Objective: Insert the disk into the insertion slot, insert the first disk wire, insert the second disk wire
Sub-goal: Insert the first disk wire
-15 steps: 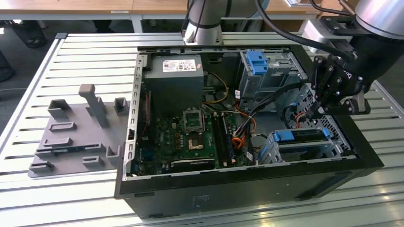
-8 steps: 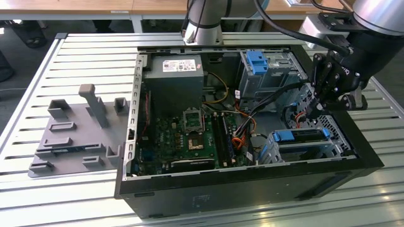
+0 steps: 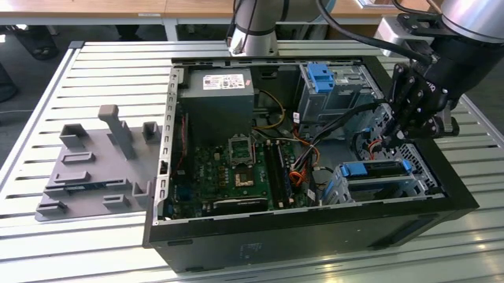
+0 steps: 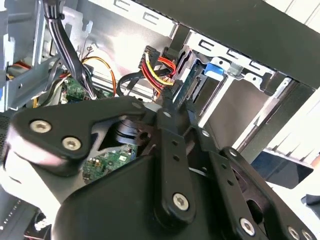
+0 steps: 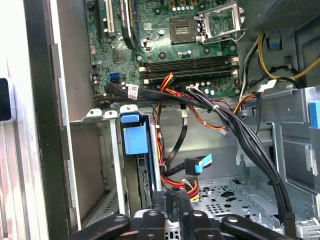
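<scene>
In the exterior view, you have the disk [image 3: 376,169] seated inside the insertion slot [image 3: 388,188], with its blue caddy showing at the slot's open top. Count the first step as done. Your gripper [image 3: 391,140] hangs just above the slot, down among the cables.

In the second wrist view, the gripper's fingers stand slightly apart right at the slot's mouth, beside the edge of the disk. A bundle of red and yellow leads [image 4: 155,67] runs in just beyond the slot.

In the first wrist view, you can see what is between them: a black plug [image 5: 170,201] trailing red and yellow leads. The fingers are not yet closed on it, and it is aimed at the end of the disk in the slot. By my reading, the first wire is at the point of seating but not shown to be home. A blue-ended cable [image 5: 198,165] hangs loose near the slot, so the second wire looks undone.
</scene>
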Motion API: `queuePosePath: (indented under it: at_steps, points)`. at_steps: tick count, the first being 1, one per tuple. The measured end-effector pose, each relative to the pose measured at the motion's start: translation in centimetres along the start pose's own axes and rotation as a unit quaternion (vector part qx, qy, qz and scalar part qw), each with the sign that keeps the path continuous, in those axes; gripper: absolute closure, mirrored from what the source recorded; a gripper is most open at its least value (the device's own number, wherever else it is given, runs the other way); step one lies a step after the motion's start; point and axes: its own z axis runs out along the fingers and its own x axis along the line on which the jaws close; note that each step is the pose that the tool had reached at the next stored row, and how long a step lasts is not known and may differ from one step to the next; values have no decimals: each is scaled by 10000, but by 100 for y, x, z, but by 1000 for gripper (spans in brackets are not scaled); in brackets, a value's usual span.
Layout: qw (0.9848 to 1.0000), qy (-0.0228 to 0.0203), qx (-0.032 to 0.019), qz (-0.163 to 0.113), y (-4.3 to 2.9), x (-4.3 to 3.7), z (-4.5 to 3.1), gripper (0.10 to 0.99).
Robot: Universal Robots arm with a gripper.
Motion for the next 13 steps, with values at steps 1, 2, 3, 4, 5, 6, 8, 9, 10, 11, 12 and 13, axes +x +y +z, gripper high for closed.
queuePosePath:
  at_steps: [1,2,3,4,5,6,8,9,10,11,12,13]
  points:
    - [10000,4,0,39,-2,-3,1,835]
    - [10000,12,1,76,-2,-6,2,835]
    - [9999,17,2,108,-1,-9,5,776]
    - [9999,24,3,136,-1,-13,8,776]
    - [9999,30,3,169,-1,-16,11,776]
    - [9998,36,4,202,-1,-18,16,776]
    - [9996,51,5,265,0,-24,24,776]
    - [9996,58,6,294,0,-28,28,776]
    - [9995,66,8,314,-1,-30,34,776]
    - [9995,79,10,318,-3,-31,38,776]
    - [9995,87,11,318,-3,-31,42,776]
    - [9994,92,12,319,-4,-32,46,776]
